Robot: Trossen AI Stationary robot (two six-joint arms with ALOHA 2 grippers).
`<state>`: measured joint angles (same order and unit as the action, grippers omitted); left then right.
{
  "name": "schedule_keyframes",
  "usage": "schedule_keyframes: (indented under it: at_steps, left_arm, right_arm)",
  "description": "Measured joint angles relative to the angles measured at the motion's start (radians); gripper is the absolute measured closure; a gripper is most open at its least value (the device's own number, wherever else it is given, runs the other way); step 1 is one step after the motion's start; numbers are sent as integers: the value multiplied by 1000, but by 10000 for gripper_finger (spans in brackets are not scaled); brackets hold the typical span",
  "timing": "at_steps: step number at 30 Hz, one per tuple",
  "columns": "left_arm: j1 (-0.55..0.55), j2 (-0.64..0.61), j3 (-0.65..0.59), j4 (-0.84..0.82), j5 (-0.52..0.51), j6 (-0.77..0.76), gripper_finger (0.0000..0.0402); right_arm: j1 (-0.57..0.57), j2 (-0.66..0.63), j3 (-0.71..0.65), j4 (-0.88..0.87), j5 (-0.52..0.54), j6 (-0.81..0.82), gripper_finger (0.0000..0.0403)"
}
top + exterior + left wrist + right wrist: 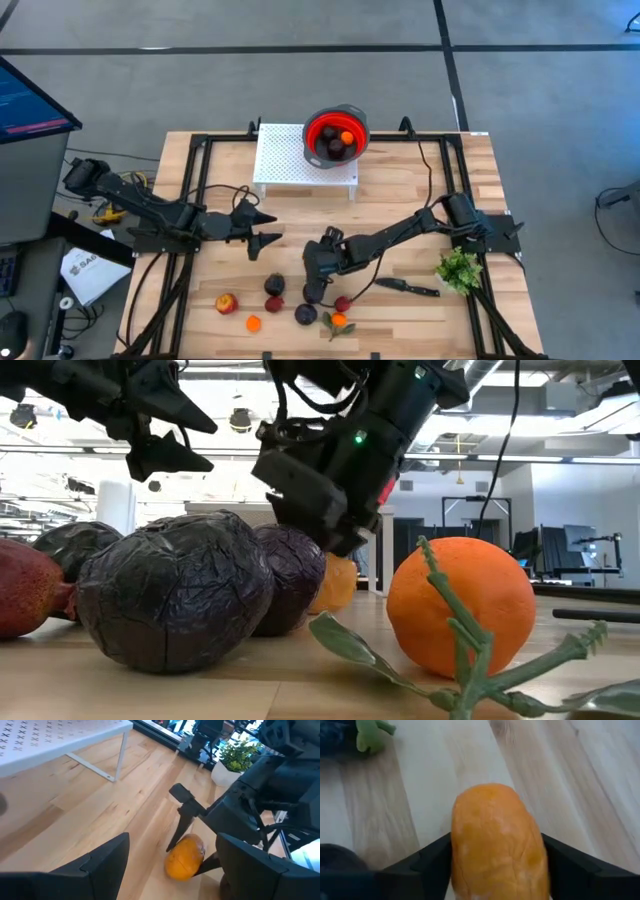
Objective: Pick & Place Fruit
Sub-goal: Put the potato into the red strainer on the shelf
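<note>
Light wood-plank table (400, 200): white perforated rack (290, 160) at far edge; near front edge a red-yellow fruit (227, 303), small orange (253, 323), dark purple pieces (305, 314), leafed orange (338, 321); black knife (405, 287) and green leafy bunch (460, 268) to the right.

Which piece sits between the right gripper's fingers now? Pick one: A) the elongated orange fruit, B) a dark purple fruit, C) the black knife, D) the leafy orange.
A: in the right wrist view the elongated orange fruit fills the gap between the right gripper and its fingers, down on the wooden table.
</note>
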<state>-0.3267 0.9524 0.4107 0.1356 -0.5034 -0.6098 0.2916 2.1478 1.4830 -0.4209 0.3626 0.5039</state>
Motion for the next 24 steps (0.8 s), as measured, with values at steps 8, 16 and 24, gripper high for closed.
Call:
schedule_keyframes:
  at_steps: [8, 16, 24]
  left_arm:
    - [5, 0, 0, 2, -50, 40, 112]
    - [54, 0, 0, 34, -100, 66, 112]
    - [133, 0, 1, 270, -100, 348, 112]
  right_arm:
    - [-36, -35, 0, -18, -2, -171, 225]
    - [-136, -258, 1, -27, 5, -416, 203]
    - [-289, -486, 1, -3, 5, -587, 210]
